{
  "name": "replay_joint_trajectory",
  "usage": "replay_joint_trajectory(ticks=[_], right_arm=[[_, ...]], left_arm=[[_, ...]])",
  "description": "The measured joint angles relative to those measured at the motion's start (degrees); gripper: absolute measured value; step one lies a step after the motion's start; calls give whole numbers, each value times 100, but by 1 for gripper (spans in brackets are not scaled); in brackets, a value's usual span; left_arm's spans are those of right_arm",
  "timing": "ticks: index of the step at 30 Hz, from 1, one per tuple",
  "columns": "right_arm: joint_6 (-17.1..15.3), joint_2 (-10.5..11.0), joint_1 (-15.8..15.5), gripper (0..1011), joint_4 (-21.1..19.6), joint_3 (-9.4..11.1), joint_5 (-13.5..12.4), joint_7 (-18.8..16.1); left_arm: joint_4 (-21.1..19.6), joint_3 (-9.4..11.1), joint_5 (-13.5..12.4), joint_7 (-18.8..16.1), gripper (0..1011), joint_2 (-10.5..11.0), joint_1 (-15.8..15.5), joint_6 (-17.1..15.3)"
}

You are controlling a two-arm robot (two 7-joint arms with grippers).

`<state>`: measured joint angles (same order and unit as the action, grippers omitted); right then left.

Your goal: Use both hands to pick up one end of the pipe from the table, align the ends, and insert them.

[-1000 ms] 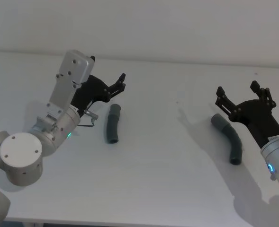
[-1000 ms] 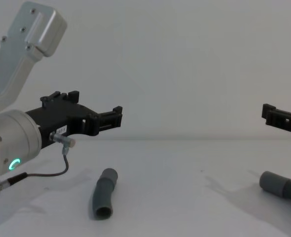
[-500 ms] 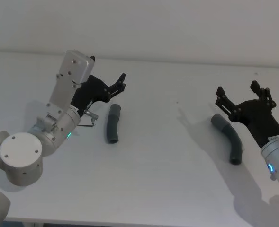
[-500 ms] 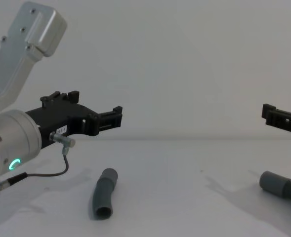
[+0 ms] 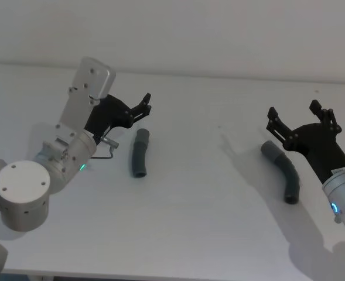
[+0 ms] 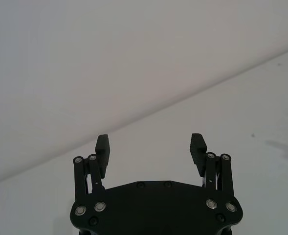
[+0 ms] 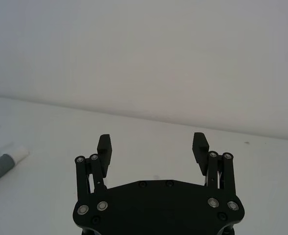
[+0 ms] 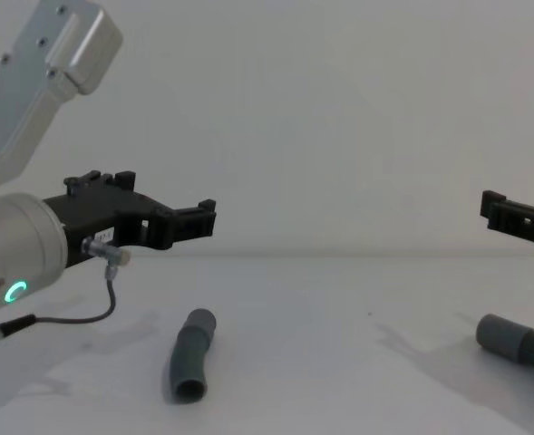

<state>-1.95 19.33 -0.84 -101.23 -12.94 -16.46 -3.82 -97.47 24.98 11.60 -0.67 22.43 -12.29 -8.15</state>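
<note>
Two pipe pieces lie flat on the table, well apart, one on each side of the table's middle.

The left pipe piece is a short, slightly bent tube. Its long axis runs from the table's front toward its back, leaning a little to the right at the far end. In the chest view this piece turns a hollow open end toward the table's front edge.

The right pipe piece is more strongly curved. One end points toward the table's back and middle, and the other bends round toward the front edge. In the right wrist view the end of the left piece carries one white tip.

Two grippers hang above the table, and neither touches a pipe. The left gripper hovers over the table's left half, just behind and left of the left pipe piece, and its fingers are spread apart with nothing between them. The right gripper hovers over the table's right half, above the far end of the right pipe piece, with its fingers likewise spread wide and nothing between them.
</note>
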Motion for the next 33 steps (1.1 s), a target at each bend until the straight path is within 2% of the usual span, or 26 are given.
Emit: replay_joint_trajectory(ticks=[6, 7, 12, 13, 20, 26, 33], right_arm=[[0, 0, 0, 1004, 0, 0, 0, 0], [0, 0, 0, 1004, 0, 0, 0, -1], [0, 0, 0, 1004, 0, 0, 0, 0], [0, 0, 0, 1004, 0, 0, 0, 0], [0, 0, 0, 1004, 0, 0, 0, -1], [0, 0, 0, 1004, 0, 0, 0, -1], [0, 0, 0, 1004, 0, 0, 0, 0]], left_arm=[[-341, -71, 64, -57, 1000, 66, 106, -596], [-454, -95, 89, -75, 1000, 87, 147, -805], [-758, -166, 168, -122, 1000, 135, 265, -1364], [-846, -190, 199, -136, 1000, 140, 302, -1559], [-1111, -308, 334, -229, 1000, 90, 437, -2233], [-1153, -400, 432, -320, 1000, -53, 479, -2595], [-1068, -434, 480, -409, 1000, -260, 453, -2782]])
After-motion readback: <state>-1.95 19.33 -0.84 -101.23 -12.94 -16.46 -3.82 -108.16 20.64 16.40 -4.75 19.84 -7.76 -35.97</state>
